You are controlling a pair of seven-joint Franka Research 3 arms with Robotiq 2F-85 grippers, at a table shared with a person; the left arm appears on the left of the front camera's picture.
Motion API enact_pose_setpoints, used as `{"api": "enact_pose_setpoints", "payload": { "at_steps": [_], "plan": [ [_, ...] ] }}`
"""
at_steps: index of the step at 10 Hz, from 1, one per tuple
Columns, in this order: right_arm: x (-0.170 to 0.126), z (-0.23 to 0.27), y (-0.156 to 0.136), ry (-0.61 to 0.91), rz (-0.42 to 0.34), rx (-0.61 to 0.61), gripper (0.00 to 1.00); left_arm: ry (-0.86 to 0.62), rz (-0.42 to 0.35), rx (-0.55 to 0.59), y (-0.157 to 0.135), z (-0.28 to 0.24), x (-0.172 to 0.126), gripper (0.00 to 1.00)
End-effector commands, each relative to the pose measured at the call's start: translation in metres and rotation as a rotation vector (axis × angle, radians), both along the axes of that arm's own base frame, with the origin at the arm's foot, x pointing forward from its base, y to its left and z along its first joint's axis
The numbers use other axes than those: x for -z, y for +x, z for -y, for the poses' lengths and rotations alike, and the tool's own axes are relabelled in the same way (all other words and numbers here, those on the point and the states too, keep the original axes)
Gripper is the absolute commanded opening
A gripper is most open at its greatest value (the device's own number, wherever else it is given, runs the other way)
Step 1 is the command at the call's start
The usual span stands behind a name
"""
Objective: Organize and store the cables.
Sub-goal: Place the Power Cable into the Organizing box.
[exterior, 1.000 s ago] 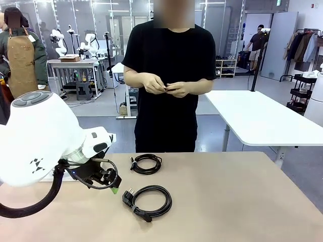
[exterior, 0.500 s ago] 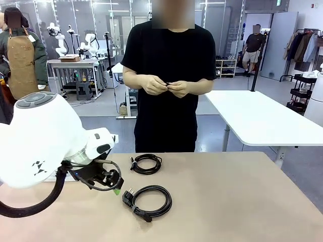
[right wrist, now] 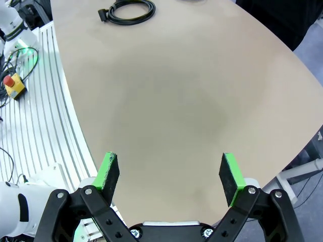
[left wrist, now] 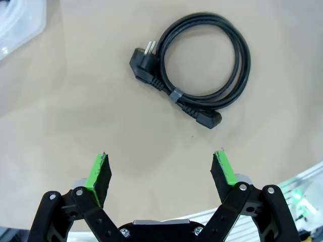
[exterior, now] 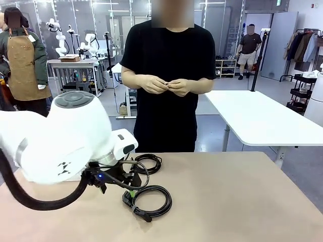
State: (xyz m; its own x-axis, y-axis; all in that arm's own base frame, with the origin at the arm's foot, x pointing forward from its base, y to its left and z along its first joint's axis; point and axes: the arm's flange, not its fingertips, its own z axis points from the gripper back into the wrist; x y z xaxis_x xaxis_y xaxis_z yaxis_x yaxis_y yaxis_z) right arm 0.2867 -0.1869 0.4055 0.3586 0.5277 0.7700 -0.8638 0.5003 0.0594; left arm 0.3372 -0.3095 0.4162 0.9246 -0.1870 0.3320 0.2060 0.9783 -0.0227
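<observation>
Front view: two coiled black cables lie on the tan table left of centre, a thick power cord with an angled plug toward the lower edge and a smaller, thinner coil just behind it, the two lying apart. The white left arm enters from the picture's left, and its black gripper hovers well above the table, short of the power cord. Left wrist view: the left gripper has its green-padded fingers spread wide with only bare table between them. The power cord, bound by a grey tie, lies in the upper centre, clear of both pads. Right wrist view: the right gripper is likewise spread wide over bare table, holding nothing. At the far side, the person's hands meet at chest height.
</observation>
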Motion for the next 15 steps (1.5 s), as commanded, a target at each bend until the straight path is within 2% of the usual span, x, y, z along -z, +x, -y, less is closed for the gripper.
{"api": "enact_pose_setpoints", "payload": {
  "at_steps": [1, 2, 5, 6, 8, 11, 15],
  "plan": [
    [-0.002, 0.0, 0.001, 0.017, 0.005, 0.005, 1.0, 0.041, -0.045, -0.061, 0.021, 0.03, 0.01, 1.0],
    [-0.002, 0.0, 0.001, 0.017, 0.005, 0.005, 1.0, 0.062, -0.053, -0.063, 0.024, 0.039, 0.017, 1.0],
    [-0.002, 0.0, 0.001, 0.017, 0.005, 0.005, 1.0, 0.073, -0.121, -0.183, 0.041, 0.059, 0.026, 1.0],
    [-0.002, 0.0, 0.001, 0.017, 0.005, 0.005, 1.0, 0.086, -0.136, -0.19, 0.047, 0.064, 0.032, 1.0],
    [-0.002, 0.0, 0.001, 0.017, 0.005, 0.005, 1.0, 0.051, -0.223, -0.317, 0.068, 0.067, 0.044, 1.0],
    [-0.002, 0.0, 0.001, 0.017, 0.005, 0.005, 1.0, 0.07, -0.211, -0.473, 0.076, 0.066, 0.063, 1.0],
    [-0.002, 0.0, 0.001, 0.017, 0.005, 0.005, 1.0, -0.039, -0.254, -0.589, 0.077, 0.058, 0.093, 1.0]
  ]
}}
